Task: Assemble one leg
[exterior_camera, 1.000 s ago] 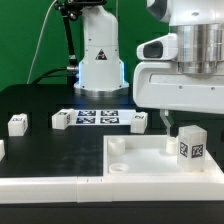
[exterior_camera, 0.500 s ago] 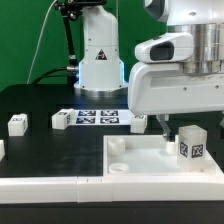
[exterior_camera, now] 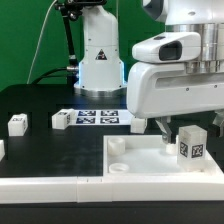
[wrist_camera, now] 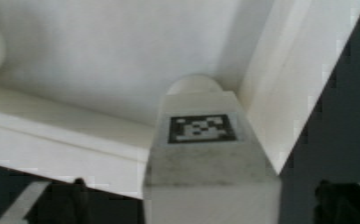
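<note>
Start at the exterior view's left: two small white plastic blocks, square-sectioned and tagged, lie loose on the black table [exterior_camera: 40, 100], one [exterior_camera: 17, 124] near the edge and another [exterior_camera: 61, 119] just beside the marker board [exterior_camera: 98, 116], which lies flat in front of the arm's base. Both sit well apart from the work, so you can treat them as waiting parts.

Moving right, the large white square tray-like tabletop panel [exterior_camera: 140, 158] rests with a round corner hole facing up. The gripper [exterior_camera: 163, 125] hangs low over it, with one leg [exterior_camera: 190, 143] standing upright on the panel just beside it. From the wrist view, a tagged leg [wrist_camera: 202, 130] runs between the fingers, but the claw is still nearly wide open and not clamped on it.
</note>
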Motion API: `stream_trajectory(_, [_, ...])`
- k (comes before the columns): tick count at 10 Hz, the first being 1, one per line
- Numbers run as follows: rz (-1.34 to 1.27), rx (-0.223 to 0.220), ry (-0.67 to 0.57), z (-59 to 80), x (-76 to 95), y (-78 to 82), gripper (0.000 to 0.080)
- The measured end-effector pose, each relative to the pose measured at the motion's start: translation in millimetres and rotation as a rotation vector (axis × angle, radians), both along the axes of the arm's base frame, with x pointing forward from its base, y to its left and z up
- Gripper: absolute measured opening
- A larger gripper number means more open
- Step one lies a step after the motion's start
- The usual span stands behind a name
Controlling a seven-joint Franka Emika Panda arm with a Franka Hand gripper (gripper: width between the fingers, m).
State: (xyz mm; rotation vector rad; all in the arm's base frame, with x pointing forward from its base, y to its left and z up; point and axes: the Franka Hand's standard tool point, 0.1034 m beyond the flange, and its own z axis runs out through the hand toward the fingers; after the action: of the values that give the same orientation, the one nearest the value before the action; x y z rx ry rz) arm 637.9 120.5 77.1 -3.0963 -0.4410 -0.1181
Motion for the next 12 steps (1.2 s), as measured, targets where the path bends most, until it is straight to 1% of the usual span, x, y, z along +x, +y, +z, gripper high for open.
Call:
stream_trajectory(2, [-0.009, 0.001, 0.000, 0.0, 0.0, -0.1, 0.0329])
stream_trajectory(3, [-0.045, 0.004, 0.001, 0.0, 0.0, -0.1, 0.0291])
stream_trajectory(5, [-0.107, 0.008, 0.003, -0.1, 0.0, -0.2, 0.0291])
stream_trajectory(8, [-0.495, 0.037, 0.013, -0.2, -0.5, 0.4, 0.0291])
stream_trajectory(12, [-0.943, 0.078, 0.020, -0.8, -0.6, -1.5, 0.0292])
